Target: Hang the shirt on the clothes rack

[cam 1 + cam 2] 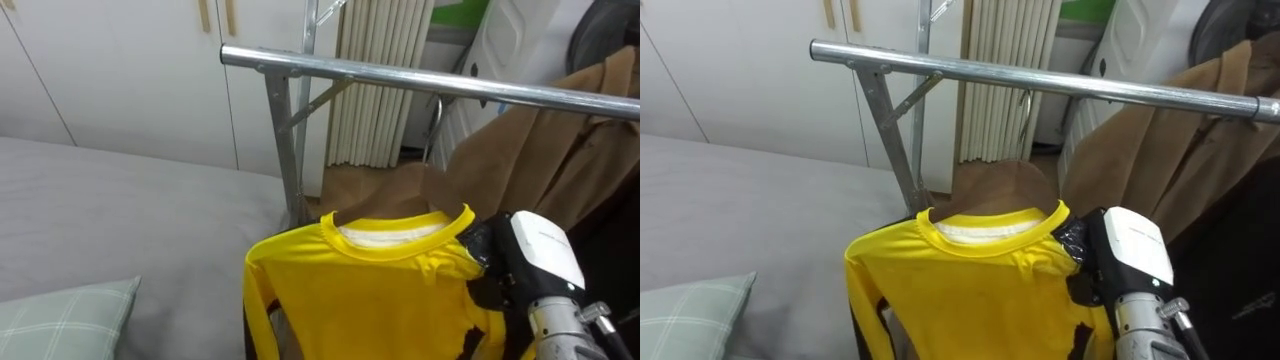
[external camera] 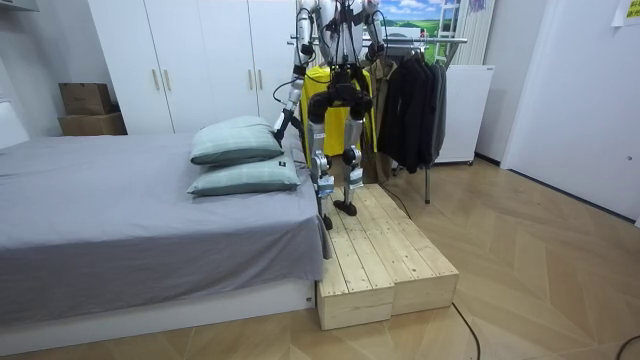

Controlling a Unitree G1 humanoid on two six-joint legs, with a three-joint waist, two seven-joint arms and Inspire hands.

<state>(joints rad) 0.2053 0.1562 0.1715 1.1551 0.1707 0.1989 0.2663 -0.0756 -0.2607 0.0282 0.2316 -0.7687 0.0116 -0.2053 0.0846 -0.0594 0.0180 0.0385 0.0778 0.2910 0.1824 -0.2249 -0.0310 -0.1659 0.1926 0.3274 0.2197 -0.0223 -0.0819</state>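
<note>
Crossing above yellow shirt (image 1: pixel 370 295), metal rail (image 1: pixel 420 80), brown coat (image 1: pixel 545 160) behind.

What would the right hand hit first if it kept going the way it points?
Probably the metal rail above it; the right hand points up beside the yellow shirt. Depth is unclear.

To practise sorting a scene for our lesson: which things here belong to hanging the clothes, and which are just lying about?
Job: yellow long-sleeved shirt; silver metal clothes rail; robot's right hand.
Lying about: brown coat hanging on the rail; pale green checked pillow; grey bed; white wardrobe doors.
</note>
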